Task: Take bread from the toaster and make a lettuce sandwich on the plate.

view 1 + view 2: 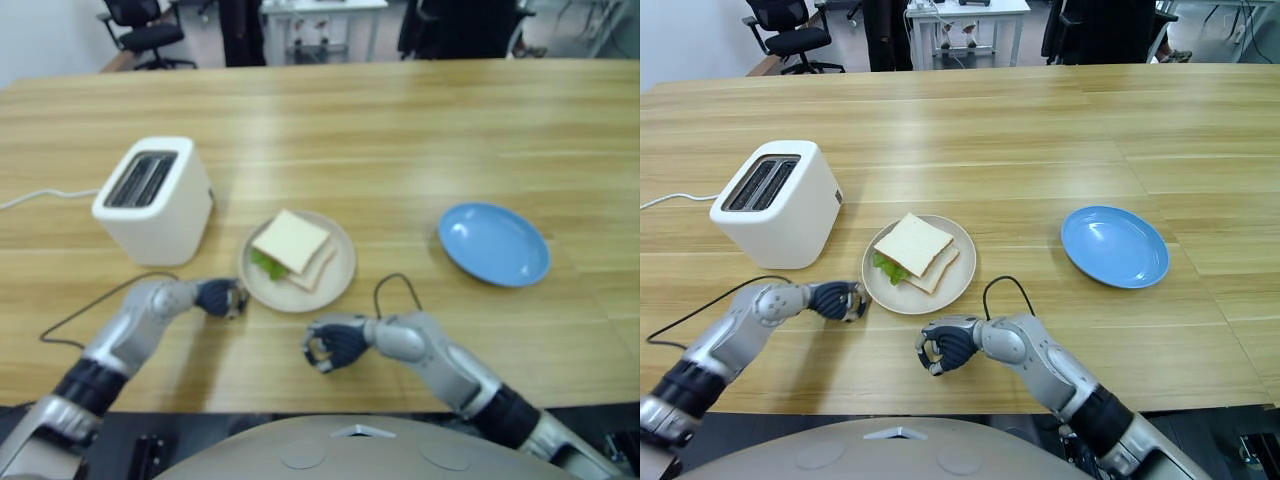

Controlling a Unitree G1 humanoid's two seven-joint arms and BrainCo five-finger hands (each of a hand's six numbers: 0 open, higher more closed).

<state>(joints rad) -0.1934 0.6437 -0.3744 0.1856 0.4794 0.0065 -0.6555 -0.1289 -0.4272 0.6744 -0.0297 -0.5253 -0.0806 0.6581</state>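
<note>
Sandwich (pixel 915 250) near left hand (pixel 838 300)

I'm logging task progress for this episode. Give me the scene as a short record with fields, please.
tan plate: round, between toaster and blue plate
toaster: white, left of tan plate, no bread standing out of its slots
sandwich: on tan plate, two bread slices stacked, top one askew
lettuce: green, peeking out at sandwich's left edge
blue plate: right of tan plate, apart from it
left hand: curled, holding nothing, beside tan plate's left rim
right hand: curled, holding nothing, on the near side of tan plate
progress: sandwich looks assembled
</note>
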